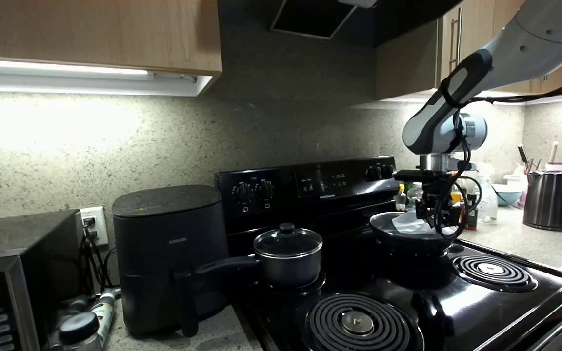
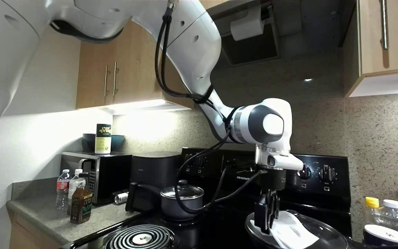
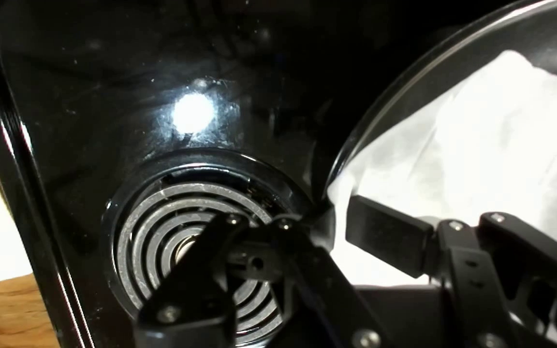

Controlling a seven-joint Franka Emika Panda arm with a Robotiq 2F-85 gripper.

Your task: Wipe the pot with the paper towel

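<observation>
Pot (image 1: 402, 242), saucepan (image 1: 291, 268) on stove (image 1: 466, 307)

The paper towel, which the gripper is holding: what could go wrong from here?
The gripper pinches only part of the paper towel, so it might pull free. The loose part spreads over the wide pot and may bunch up. Being close to the pot's rim, the gripper could nudge it.

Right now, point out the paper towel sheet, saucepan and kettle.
Paper towel sheet (image 3: 486, 154), in the wrist view: visible middle.
Saucepan (image 1: 289, 269), in an exterior view: side wall.
Kettle (image 1: 549, 201), in an exterior view: metal body.
</observation>
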